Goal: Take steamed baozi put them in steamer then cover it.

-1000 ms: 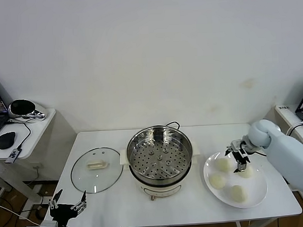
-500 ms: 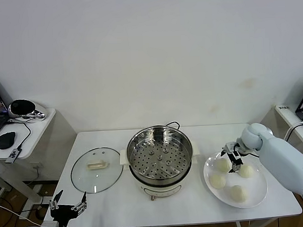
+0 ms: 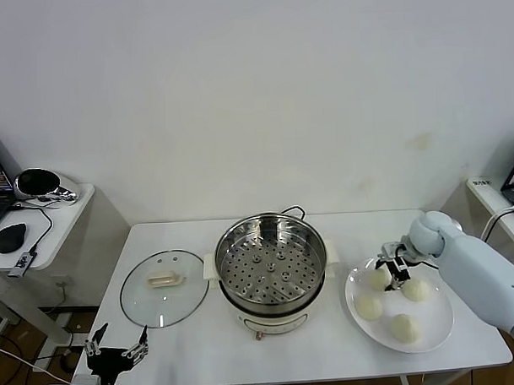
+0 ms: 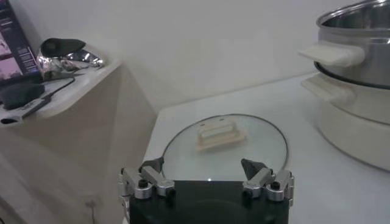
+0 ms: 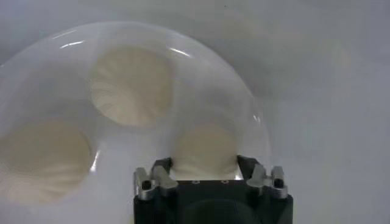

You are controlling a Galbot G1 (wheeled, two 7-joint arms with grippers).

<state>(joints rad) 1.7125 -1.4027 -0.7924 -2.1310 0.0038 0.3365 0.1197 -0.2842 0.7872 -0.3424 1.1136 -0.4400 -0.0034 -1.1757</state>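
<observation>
Right tool straddling plate-side baozi

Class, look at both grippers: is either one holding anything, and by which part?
Nothing is held. The right gripper stands open around a baozi on the plate; the left gripper is open, parked near the lid.

The head view looked forward and down over the whole surface, while the left wrist view sat low and close before the cover and the right wrist view hung close over the plate, both things shared with the head view.
</observation>
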